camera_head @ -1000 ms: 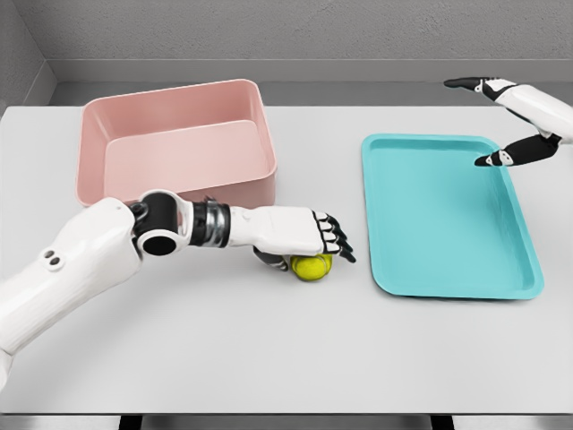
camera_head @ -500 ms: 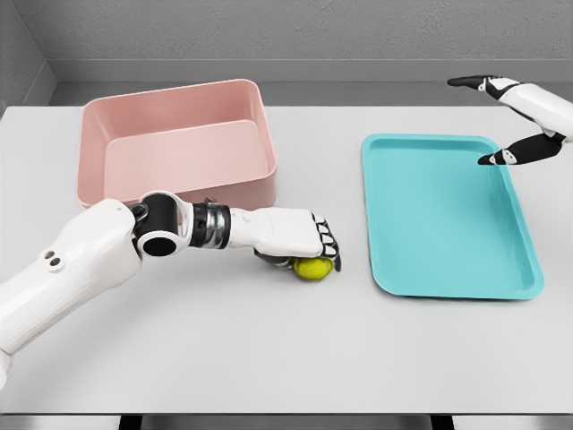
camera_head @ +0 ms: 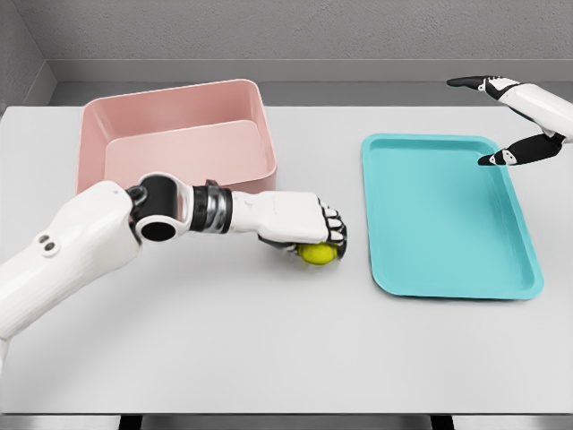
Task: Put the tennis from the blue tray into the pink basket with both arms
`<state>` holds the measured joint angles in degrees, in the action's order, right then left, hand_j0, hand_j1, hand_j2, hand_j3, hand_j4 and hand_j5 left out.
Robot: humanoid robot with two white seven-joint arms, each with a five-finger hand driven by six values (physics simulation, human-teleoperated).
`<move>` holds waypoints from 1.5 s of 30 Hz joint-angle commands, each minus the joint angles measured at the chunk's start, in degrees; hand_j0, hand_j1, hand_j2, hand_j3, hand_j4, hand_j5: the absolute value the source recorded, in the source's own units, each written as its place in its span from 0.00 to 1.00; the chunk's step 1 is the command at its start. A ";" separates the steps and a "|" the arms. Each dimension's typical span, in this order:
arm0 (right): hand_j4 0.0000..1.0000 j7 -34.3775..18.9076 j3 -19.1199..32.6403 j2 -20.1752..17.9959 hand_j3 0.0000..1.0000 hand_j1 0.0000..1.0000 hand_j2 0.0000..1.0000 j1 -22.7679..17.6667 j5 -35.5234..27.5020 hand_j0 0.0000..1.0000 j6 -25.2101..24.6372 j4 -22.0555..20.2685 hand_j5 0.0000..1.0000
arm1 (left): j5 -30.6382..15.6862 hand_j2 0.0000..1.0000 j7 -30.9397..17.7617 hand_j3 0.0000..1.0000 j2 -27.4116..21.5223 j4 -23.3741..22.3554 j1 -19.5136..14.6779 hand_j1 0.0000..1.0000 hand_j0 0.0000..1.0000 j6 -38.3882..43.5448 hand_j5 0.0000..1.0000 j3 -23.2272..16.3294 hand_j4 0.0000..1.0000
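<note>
The tennis ball (camera_head: 318,253) is gripped by the curled fingers (camera_head: 333,235) of the left hand (camera_head: 300,228), between the pink basket (camera_head: 179,143) and the blue tray (camera_head: 448,215), just above the worktop (camera_head: 286,349). The right hand (camera_head: 510,116) is held above the tray's far right corner, its fingers spread and empty.

Both my arms in view, left one working.
My left arm reaches in from the lower left, forearm level, left hand (camera_head: 309,235) palm down with fingers (camera_head: 335,235) curled closed. My right hand (camera_head: 512,116) hovers at the upper right, fingers spread apart.
</note>
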<state>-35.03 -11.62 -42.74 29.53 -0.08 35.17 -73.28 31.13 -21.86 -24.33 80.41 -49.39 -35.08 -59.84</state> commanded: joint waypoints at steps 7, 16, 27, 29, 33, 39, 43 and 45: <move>1.00 0.03 0.01 -0.06 1.00 1.00 1.00 0.00 -0.45 1.00 -0.17 -0.03 1.00 | -10.83 0.44 0.06 0.44 -6.87 1.33 -5.71 0.44 0.44 0.08 0.44 0.69 0.44; 1.00 0.03 0.01 -0.06 1.00 1.00 1.00 0.00 -0.45 1.00 -0.17 -0.11 1.00 | -20.67 0.44 -0.03 0.44 -19.18 0.45 -6.86 0.44 0.44 0.08 0.44 11.85 0.44; 1.00 0.03 0.10 -1.11 1.00 1.00 1.00 -0.18 -0.54 1.00 -0.17 -0.29 1.00 | -13.47 0.57 -0.64 0.57 -10.30 -23.98 -6.33 0.57 0.57 0.08 0.57 12.56 0.57; 1.00 0.03 0.10 -1.03 1.00 1.00 1.00 -0.18 -0.45 1.00 -0.17 -0.29 1.00 | -13.99 0.90 -0.56 0.90 -10.04 -24.95 -6.33 0.90 0.90 0.08 0.90 12.65 0.90; 1.00 0.03 0.10 -1.11 1.00 1.00 1.00 -0.26 -0.45 1.00 -0.17 -0.29 1.00 | -14.17 1.00 -0.47 1.00 -10.74 -25.13 -6.33 1.00 1.00 0.08 1.00 12.82 1.00; 1.00 0.03 0.01 -1.11 1.00 1.00 1.00 -0.44 -0.45 1.00 -0.17 -0.20 1.00 | -17.33 1.00 -0.12 1.00 -17.07 -10.20 -4.31 1.00 1.00 0.08 1.00 12.73 1.00; 1.00 0.03 0.01 -1.20 1.00 1.00 1.00 -0.70 -0.45 1.00 -0.17 -0.03 1.00 | -18.48 1.00 -0.12 1.00 -18.65 1.41 -2.20 1.00 1.00 0.08 1.00 12.56 1.00; 1.00 0.03 0.01 -1.20 1.00 1.00 1.00 -0.79 -0.45 1.00 -0.17 -0.03 1.00 | -18.48 1.00 -0.12 1.00 -18.65 3.96 -1.41 1.00 1.00 0.08 1.00 12.47 1.00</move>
<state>-35.03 -11.61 -43.87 28.83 -0.08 35.17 -73.32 13.42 -22.02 -42.34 79.89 -50.71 -35.11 -47.34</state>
